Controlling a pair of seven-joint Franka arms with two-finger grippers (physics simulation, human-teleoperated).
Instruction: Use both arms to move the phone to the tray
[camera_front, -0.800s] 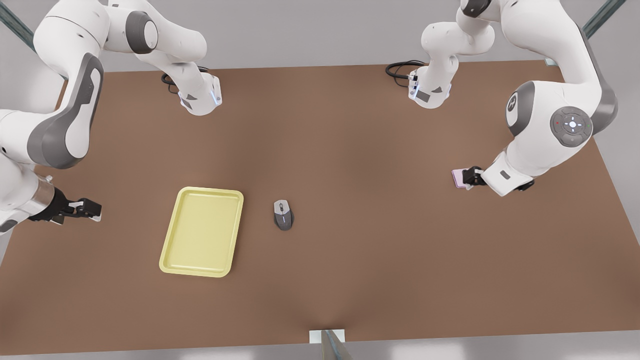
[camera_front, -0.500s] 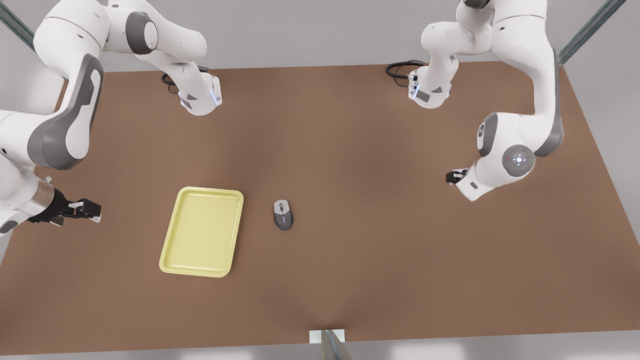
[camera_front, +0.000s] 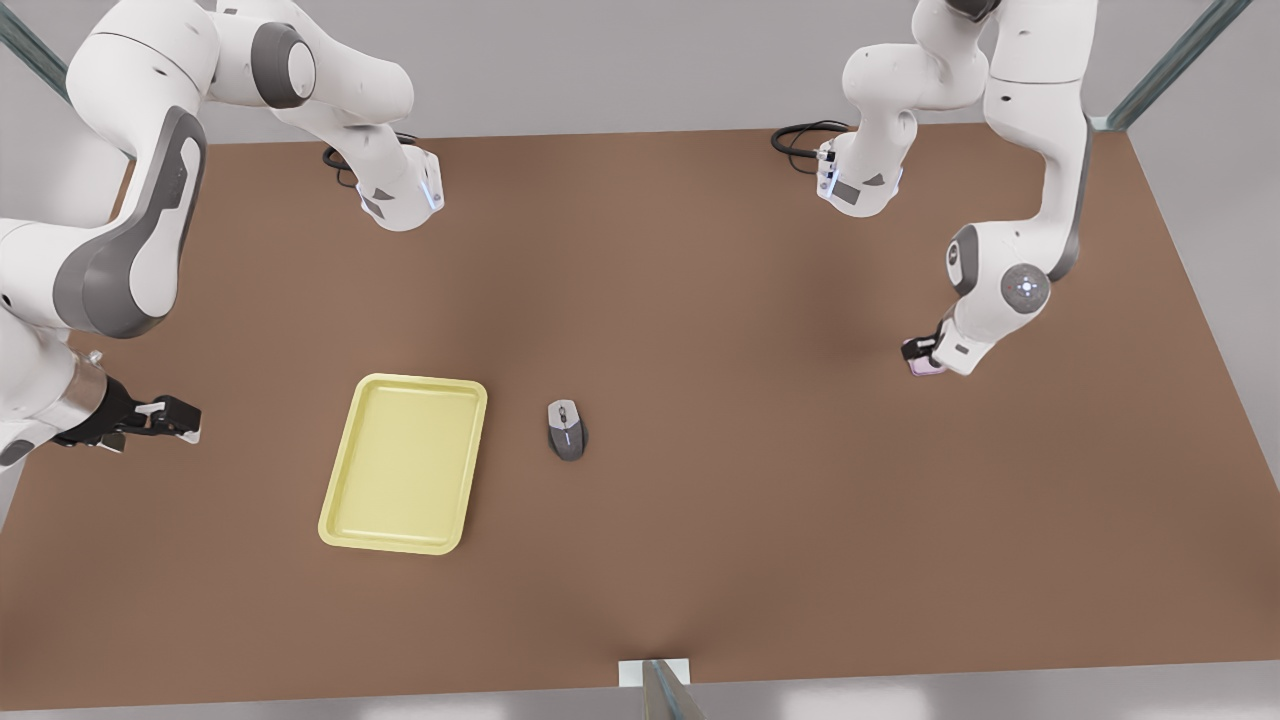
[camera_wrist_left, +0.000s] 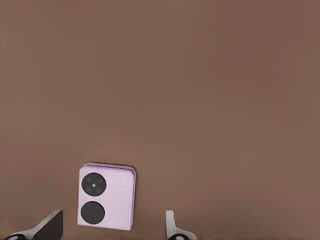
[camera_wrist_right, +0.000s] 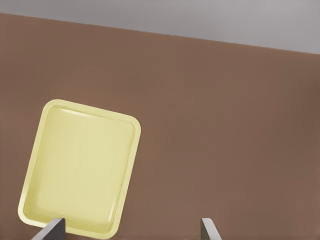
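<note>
Pale pink phone (camera_wrist_left: 106, 196) lies flat on brown table (camera_front: 700, 300), at the front view's right, under the left gripper (camera_front: 925, 352).

Phone is a thin squarish slab w/ two black camera circles face up; it looks light, stiff and smooth, likely slippery, so best pinched across its two opposite side edges, low near the table. No brand, label or writing readable on it. In the left wrist view the left gripper's fingers (camera_wrist_left: 50, 227) stand apart, one each side of the phone, not touching it. Grey computer mouse (camera_front: 567, 428) sits mid-table, just beside the pale yellow tray (camera_front: 404, 462), well apart from the phone. Right gripper (camera_front: 165, 418) waits near the tray at the front view's left, fingers apart, holding nothing.
</note>
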